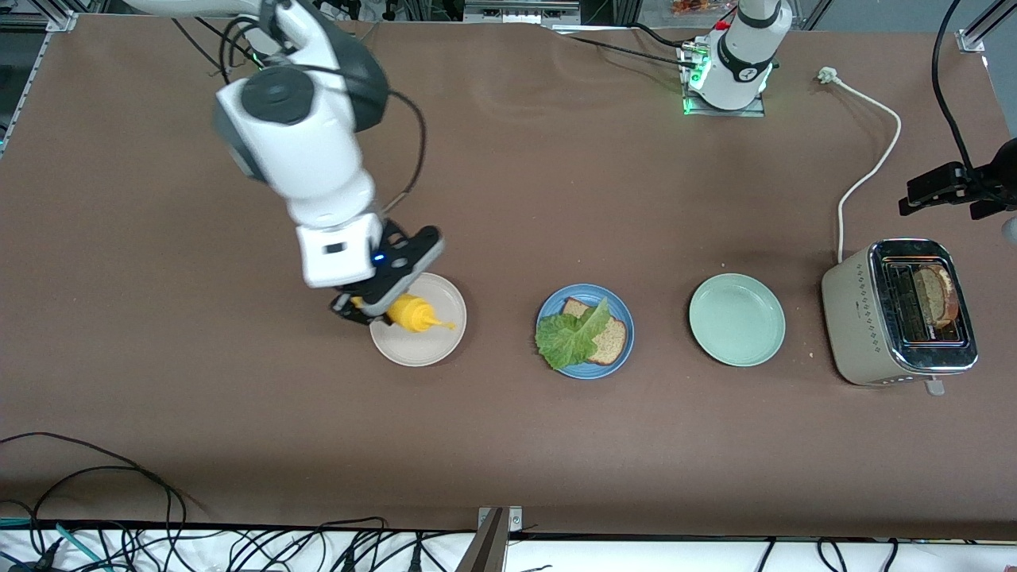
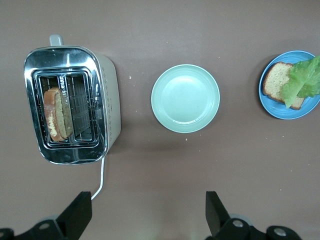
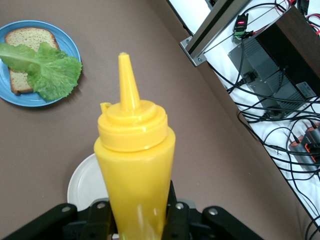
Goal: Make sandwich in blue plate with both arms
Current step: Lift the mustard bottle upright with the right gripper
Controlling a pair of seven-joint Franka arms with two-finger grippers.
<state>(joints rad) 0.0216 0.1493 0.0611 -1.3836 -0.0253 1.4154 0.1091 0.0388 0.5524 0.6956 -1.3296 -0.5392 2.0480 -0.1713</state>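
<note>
The right gripper holds a yellow mustard bottle tilted over the beige plate. At its three o'clock, the blue plate carries bread and lettuce. Sauce step: the nozzle must travel there. The left gripper waits wide open; second slice sits in the toaster.
</note>
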